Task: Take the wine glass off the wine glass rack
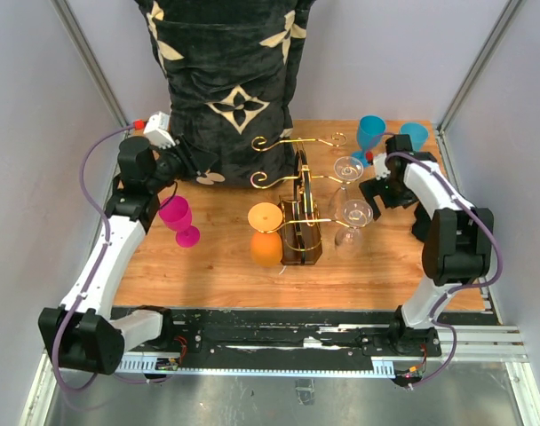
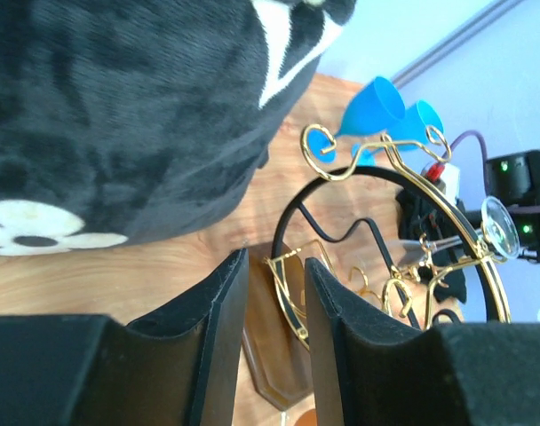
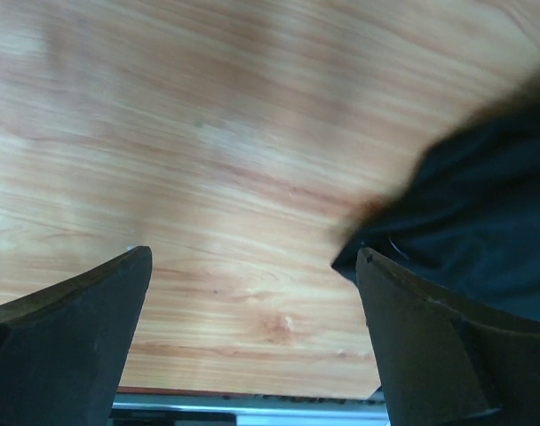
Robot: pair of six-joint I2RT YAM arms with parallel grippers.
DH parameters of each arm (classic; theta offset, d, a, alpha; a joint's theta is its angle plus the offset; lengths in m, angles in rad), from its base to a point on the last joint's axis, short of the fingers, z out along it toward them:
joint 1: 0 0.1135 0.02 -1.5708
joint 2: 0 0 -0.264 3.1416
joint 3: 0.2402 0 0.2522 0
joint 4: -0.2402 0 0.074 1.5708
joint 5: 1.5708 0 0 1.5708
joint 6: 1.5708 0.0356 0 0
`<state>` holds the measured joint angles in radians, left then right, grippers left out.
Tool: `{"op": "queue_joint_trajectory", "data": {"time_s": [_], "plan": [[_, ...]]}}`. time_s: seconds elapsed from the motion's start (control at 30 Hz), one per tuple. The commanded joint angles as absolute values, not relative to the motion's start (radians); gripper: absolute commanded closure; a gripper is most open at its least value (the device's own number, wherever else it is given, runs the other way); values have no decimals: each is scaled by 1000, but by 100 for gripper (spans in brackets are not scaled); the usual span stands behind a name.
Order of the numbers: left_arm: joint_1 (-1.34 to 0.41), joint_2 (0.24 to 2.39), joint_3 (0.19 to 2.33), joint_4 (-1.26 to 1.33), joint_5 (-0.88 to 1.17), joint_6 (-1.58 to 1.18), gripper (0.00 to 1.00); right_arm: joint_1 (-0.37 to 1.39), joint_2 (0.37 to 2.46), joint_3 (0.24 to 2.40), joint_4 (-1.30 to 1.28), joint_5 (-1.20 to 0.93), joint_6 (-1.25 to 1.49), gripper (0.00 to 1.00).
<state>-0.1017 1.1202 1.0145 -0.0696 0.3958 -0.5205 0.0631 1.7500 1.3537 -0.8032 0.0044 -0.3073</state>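
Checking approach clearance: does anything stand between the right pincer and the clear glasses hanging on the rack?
Nothing visible. The open right pincer sits right of the clear glasses on the rack; the blue glasses stand behind it, off that line.

Wooden tabletop (image 1: 208, 275), pale walls on three sides. Wine glass rack (image 1: 298, 235) at centre: dark body, gold wire arms with scroll ends spreading left and right.

Orange glass (image 1: 266, 235) on the rack's left side, bowl down. Rear clear wine glass (image 1: 347, 169) and near clear wine glass (image 1: 353, 216) at the right-hand wire arms.

Magenta glass (image 1: 178, 219) on the tabletop, left of the rack and apart from it. Two blue glasses (image 1: 370, 133) in the back right corner. Black cushion (image 1: 226, 80) with a cream pattern stands upright at the back.

Left gripper (image 1: 195, 170) raised beside the cushion's left corner. Right gripper (image 1: 373, 192) just right of the two clear glasses; contact cannot be made out.
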Motion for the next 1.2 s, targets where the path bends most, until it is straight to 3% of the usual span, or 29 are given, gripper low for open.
{"op": "queue_joint_trajectory", "data": {"time_s": [0.0, 0.13, 0.3, 0.4, 0.47, 0.57, 0.7, 1.0, 1.17], "plan": [[-161, 1192, 1100, -203, 443, -505, 64, -36, 1747, 1375, -888, 116, -126, 2], [-250, 1248, 1173, -284, 456, -481, 65, -117, 1680, 1373, -864, 182, -28, 2], [-311, 1237, 1161, -295, 483, -509, 65, -170, 1385, 1193, -579, 142, 175, 2], [-317, 1206, 1160, -327, 500, -511, 65, -162, 1328, 1266, -659, 123, 189, 1], [-318, 1188, 1164, -372, 511, -487, 64, -112, 1267, 1283, -647, 243, 179, 2], [-320, 1159, 1159, -433, 533, -450, 63, -107, 1144, 1168, -470, 152, 205, 2], [-327, 1117, 1131, -445, 596, -459, 63, -106, 1059, 1152, -463, 82, 266, 2], [-392, 1107, 1105, -462, 626, -468, 63, -102, 1091, 1247, -557, -83, 220, 1], [-422, 1110, 1082, -461, 602, -469, 64, -94, 1075, 1250, -553, -73, 201, 3]]}}
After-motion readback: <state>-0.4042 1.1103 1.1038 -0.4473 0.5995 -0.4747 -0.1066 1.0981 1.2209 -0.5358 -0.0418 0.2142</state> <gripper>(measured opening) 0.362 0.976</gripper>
